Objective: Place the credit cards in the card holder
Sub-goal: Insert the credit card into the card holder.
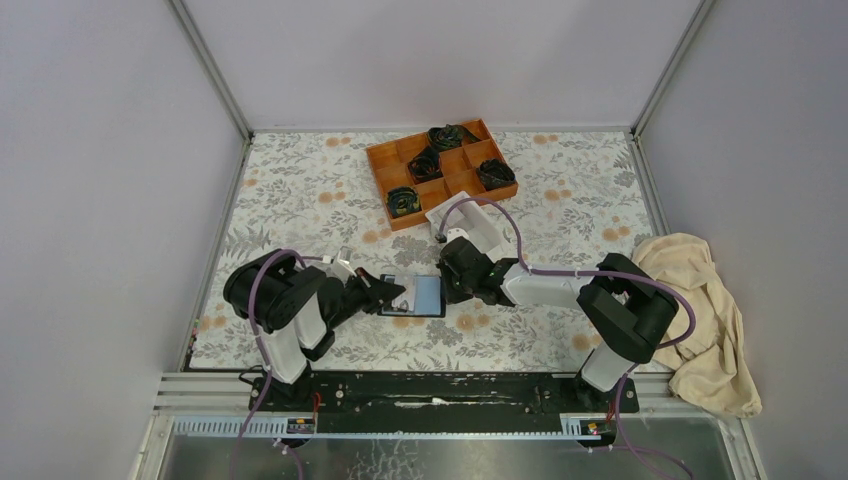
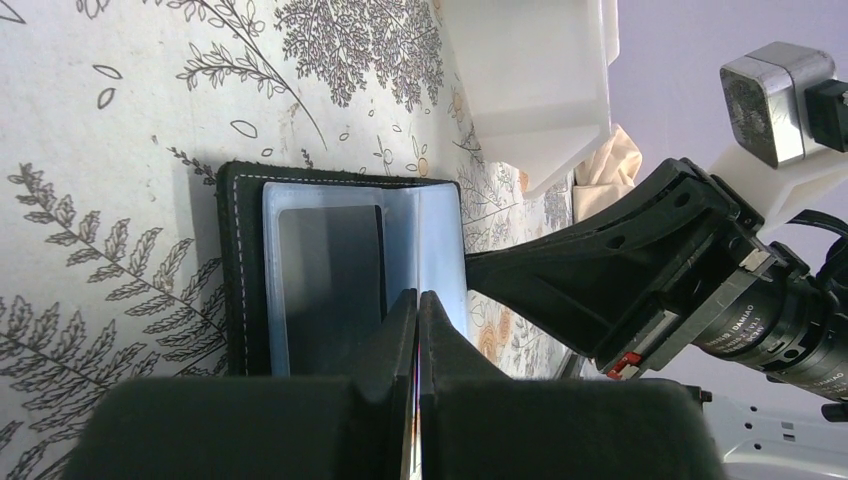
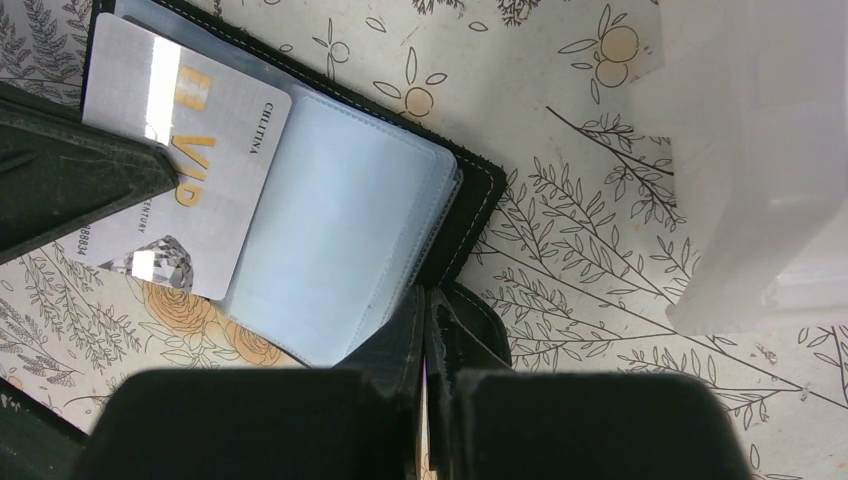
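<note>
The card holder (image 1: 428, 295) lies open on the flowered cloth, a black wallet with bluish-grey pockets (image 3: 340, 230). One pale credit card (image 3: 190, 170) marked VIP lies flat on its left half and sticks out past the wallet's edge; it looks dark in the left wrist view (image 2: 330, 270). My left gripper (image 2: 418, 300) is shut, its fingers (image 3: 80, 170) resting over the card's outer end. My right gripper (image 3: 425, 300) is shut too, tips down at the wallet's right edge beside the black clasp tab (image 3: 485, 325). No other cards show.
A white open-top box (image 1: 475, 222) stands just behind the right gripper. Behind it an orange compartment tray (image 1: 381, 190) holds dark coiled items (image 1: 452, 136). A beige cloth (image 1: 695, 310) is heaped at the right edge.
</note>
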Controlling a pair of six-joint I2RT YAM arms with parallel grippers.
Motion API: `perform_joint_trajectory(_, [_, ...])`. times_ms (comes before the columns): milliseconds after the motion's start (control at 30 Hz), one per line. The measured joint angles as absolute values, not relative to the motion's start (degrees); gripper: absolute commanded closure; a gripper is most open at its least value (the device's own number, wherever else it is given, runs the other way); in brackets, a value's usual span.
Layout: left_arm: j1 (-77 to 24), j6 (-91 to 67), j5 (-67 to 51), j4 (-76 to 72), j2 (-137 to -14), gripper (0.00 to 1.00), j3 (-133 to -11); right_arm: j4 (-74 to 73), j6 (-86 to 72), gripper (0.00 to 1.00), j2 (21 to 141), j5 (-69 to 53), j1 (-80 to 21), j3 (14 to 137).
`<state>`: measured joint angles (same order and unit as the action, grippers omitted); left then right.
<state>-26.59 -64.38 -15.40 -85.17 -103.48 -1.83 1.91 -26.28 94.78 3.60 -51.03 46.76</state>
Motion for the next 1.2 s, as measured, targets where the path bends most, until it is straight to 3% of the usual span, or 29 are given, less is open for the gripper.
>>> perform_joint_trajectory(1200, [-26.6,-64.1,-14.6,-79.3,-100.7,1.00,-2.3,1.9,-26.3,1.00,94.8,3.6,-51.0,46.7])
